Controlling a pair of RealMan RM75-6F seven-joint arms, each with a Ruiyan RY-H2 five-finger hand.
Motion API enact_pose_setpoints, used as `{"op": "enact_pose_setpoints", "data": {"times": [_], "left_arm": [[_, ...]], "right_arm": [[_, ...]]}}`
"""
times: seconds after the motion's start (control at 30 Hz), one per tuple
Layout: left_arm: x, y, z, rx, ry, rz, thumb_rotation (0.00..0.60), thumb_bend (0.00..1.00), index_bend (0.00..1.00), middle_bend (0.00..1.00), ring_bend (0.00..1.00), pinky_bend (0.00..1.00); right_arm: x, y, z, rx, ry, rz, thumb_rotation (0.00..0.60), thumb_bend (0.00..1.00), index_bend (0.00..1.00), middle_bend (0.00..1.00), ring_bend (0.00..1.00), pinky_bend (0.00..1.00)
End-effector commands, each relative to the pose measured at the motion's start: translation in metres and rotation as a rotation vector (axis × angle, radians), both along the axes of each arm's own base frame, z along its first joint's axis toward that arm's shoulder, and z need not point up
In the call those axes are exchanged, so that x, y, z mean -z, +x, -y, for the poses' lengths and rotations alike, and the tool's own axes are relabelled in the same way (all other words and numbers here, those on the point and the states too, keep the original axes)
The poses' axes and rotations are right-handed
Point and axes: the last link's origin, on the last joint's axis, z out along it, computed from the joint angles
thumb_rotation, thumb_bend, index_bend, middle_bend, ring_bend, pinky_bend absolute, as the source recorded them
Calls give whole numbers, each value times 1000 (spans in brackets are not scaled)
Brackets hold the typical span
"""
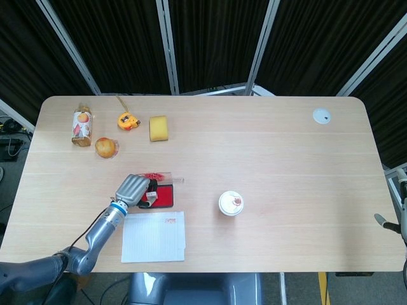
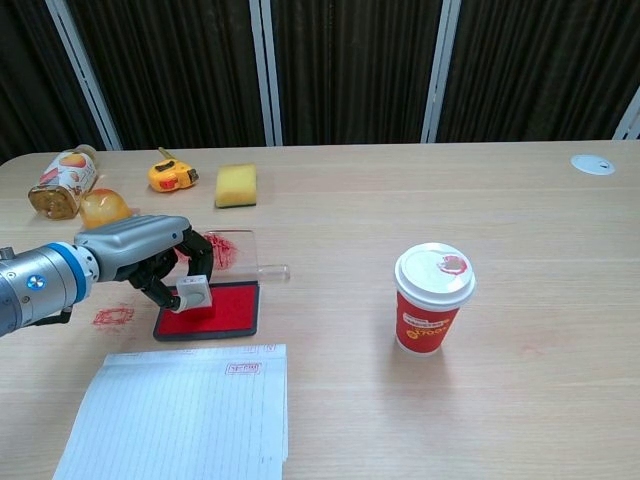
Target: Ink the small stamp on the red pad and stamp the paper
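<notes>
My left hand pinches the small white stamp between thumb and fingers. The stamp's base sits at the left part of the red ink pad, seemingly touching it. In the head view the same left hand holds the stamp, with the red pad just to its right. The lined paper lies in front of the pad and carries one clear red stamp mark and fainter ones near its top edge. Only a grey sliver of the right hand shows beyond the table's right edge.
The pad's clear lid lies open behind it. A red paper cup stands to the right. At the back left are a bottle, an orange fruit, a tape measure and a yellow sponge. A red smudge marks the table.
</notes>
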Motion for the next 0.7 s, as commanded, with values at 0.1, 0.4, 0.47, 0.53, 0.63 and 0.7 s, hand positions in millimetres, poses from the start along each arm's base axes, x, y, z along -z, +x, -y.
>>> {"op": "enact_pose_setpoints", "data": {"times": [0.1,0.4,0.47,0.53,0.63,0.7], "left_arm": [[-7,6,-1,11,11,30,600,367,570,566,787,742],[-33,31,22,58,-28,129,600,366,572,564,787,742],[-39,33,33,71,-44,123,600,366,572,565,787,742],[-43,32,43,75,-54,110,600,367,572,565,787,742],[-44,28,53,71,-71,91,600,366,573,565,787,742],[-44,23,59,67,-80,75,600,365,573,565,787,742]], "right_arm": [[0,0,0,1,0,1,600,0,0,0,0,0],[0,1,0,-4,1,4,600,0,0,0,0,0],[0,2,-1,-6,1,5,600,0,0,0,0,0],[0,2,-1,-8,1,6,600,0,0,0,0,0],[0,3,-1,-10,1,9,600,0,0,0,0,0],[-1,3,-2,-12,2,10,600,0,0,0,0,0]]}}
